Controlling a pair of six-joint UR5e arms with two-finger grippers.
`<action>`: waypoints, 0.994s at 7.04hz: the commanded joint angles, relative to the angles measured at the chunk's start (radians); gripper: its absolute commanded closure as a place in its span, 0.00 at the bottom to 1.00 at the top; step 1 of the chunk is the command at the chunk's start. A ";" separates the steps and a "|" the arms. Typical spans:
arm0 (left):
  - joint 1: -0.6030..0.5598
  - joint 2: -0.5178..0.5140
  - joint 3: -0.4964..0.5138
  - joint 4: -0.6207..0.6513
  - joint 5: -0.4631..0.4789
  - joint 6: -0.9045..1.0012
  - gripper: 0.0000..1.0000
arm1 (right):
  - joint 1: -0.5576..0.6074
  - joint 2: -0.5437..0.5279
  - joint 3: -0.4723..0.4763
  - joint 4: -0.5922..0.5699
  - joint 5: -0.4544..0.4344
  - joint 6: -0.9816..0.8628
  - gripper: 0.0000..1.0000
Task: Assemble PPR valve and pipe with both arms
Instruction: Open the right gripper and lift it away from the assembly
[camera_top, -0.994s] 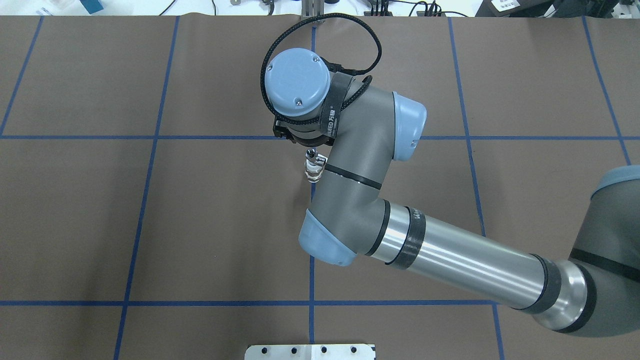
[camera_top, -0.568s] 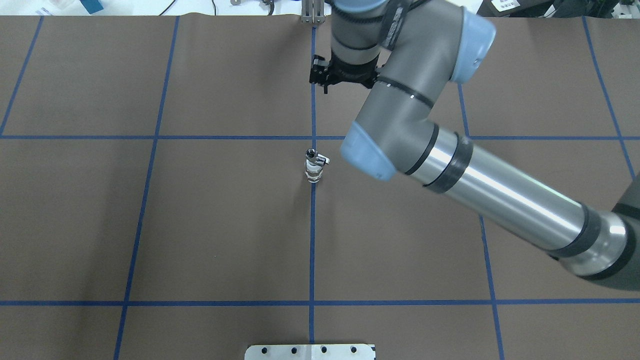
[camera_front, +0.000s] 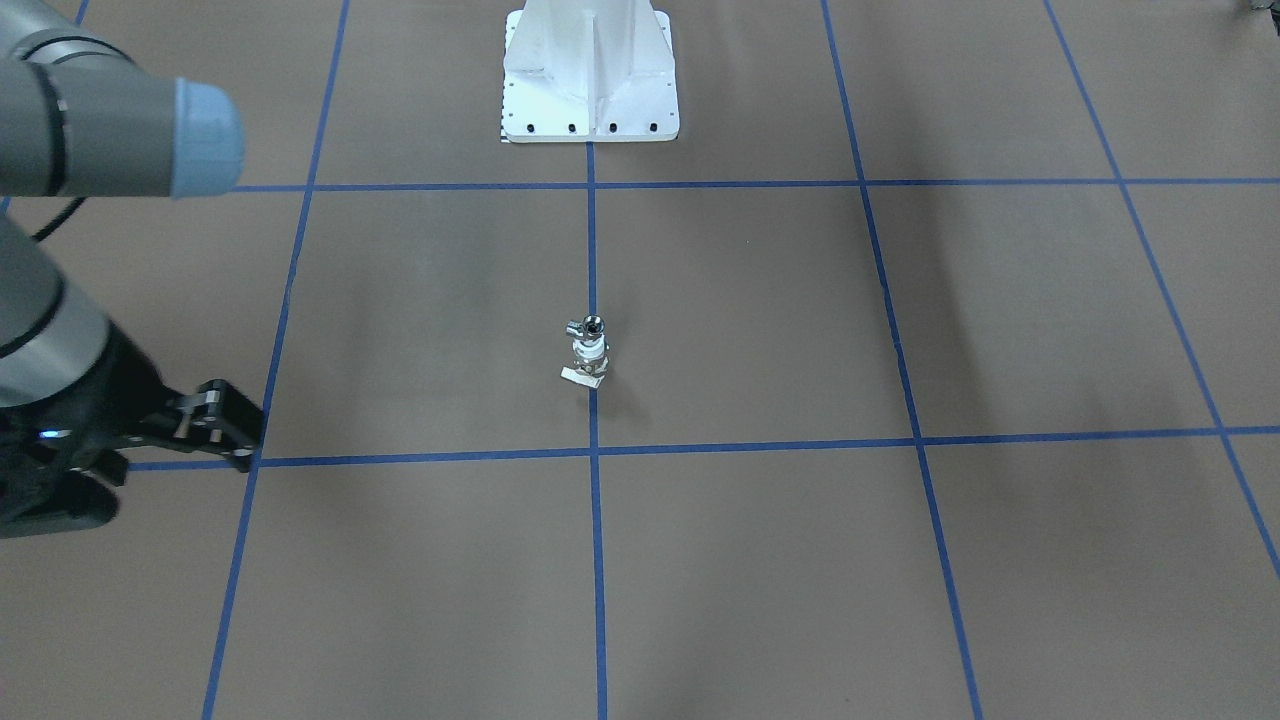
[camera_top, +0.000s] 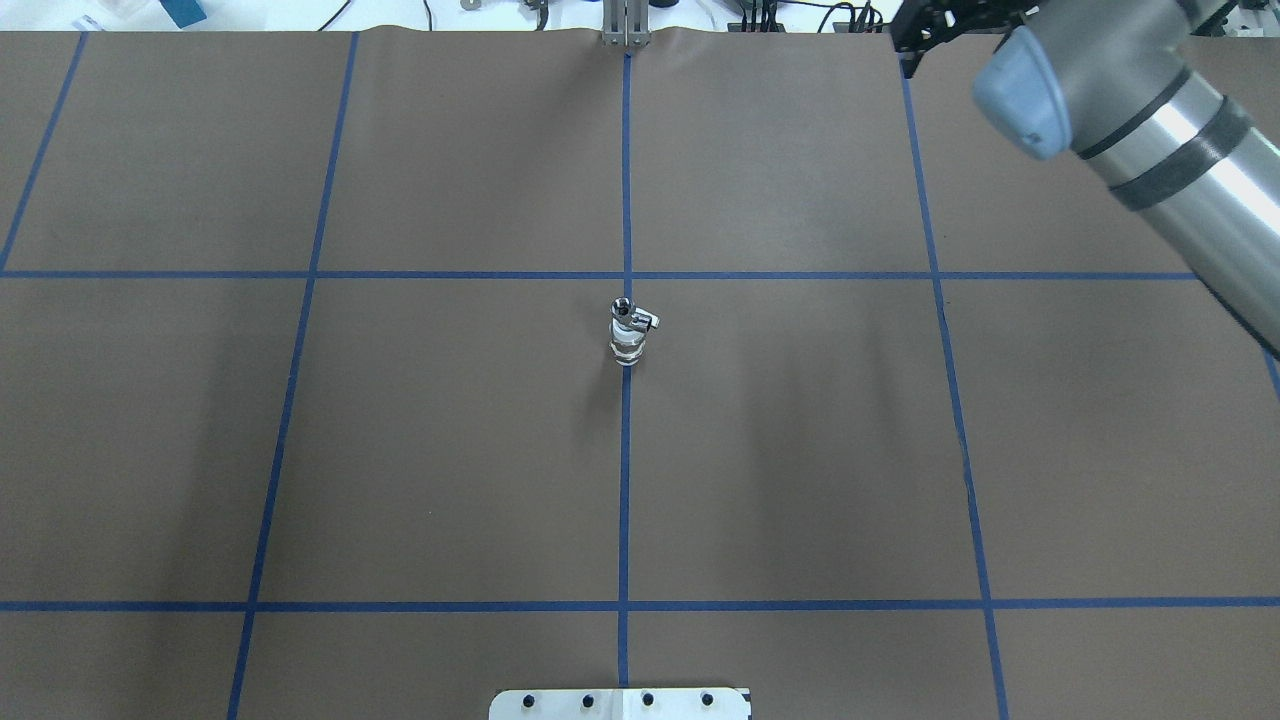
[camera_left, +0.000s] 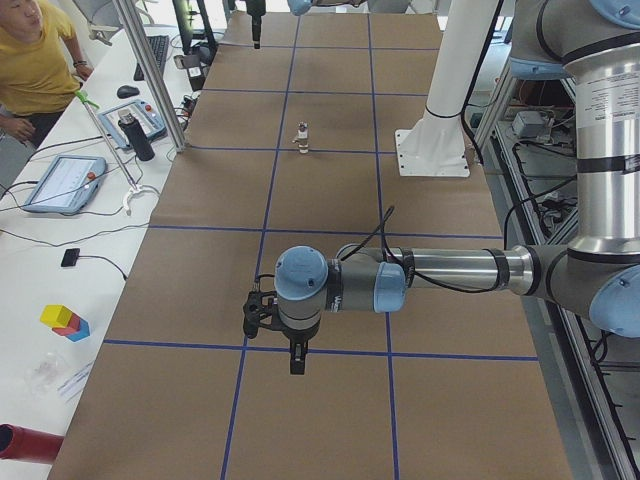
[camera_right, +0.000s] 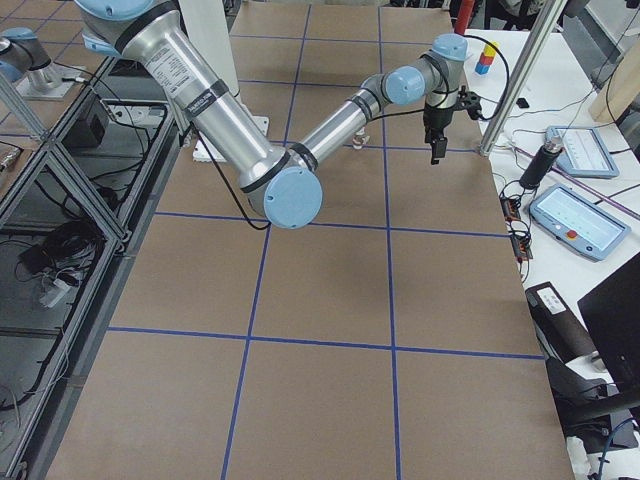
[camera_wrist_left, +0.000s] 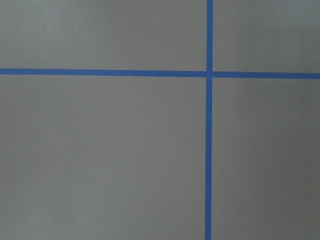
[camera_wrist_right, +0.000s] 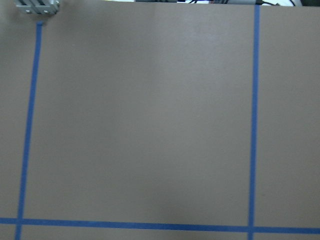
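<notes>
Brown paper covers the table (camera_top: 450, 470), ruled into squares by blue tape (camera_top: 624, 500). On the tape line down the middle, close to a crossing, the PPR valve (camera_top: 627, 350) stands upright with the pipe (camera_top: 624, 312) seated on top of it, chrome mouth upward and a small nub out to one side. The stack is free of both grippers. The front-facing view adds what the overhead view hides: the valve's white collar under the chrome, and its flat white tab at the foot against the paper.

The right gripper (camera_front: 228, 424) hangs over the table well apart from the stack, toward the operators' edge. The overhead view catches only a black sliver of it at the top rim, next to the right arm (camera_top: 1150, 110). I cannot tell from either view whether its fingers are spread or pressed together. The left gripper (camera_left: 297, 362) shows only in the left-side view, pointing down near a tape line far along the table from the stack, at the end of the left arm (camera_left: 450, 270). How its fingers stand I cannot tell there. Both wrist cameras show little but paper and tape. The white pedestal (camera_front: 590, 70) stands on the robot's side, and the left-side view alone takes in an operator in a yellow shirt (camera_left: 30, 60) at the bench beside the table
</notes>
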 joint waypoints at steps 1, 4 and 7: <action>0.000 0.006 0.002 0.004 -0.002 0.117 0.00 | 0.103 -0.159 0.000 0.004 0.018 -0.309 0.01; 0.006 0.000 0.077 -0.016 -0.002 0.122 0.00 | 0.180 -0.420 0.088 0.005 0.011 -0.440 0.01; 0.061 -0.049 0.068 -0.008 0.001 0.080 0.00 | 0.221 -0.641 0.246 0.004 0.021 -0.503 0.01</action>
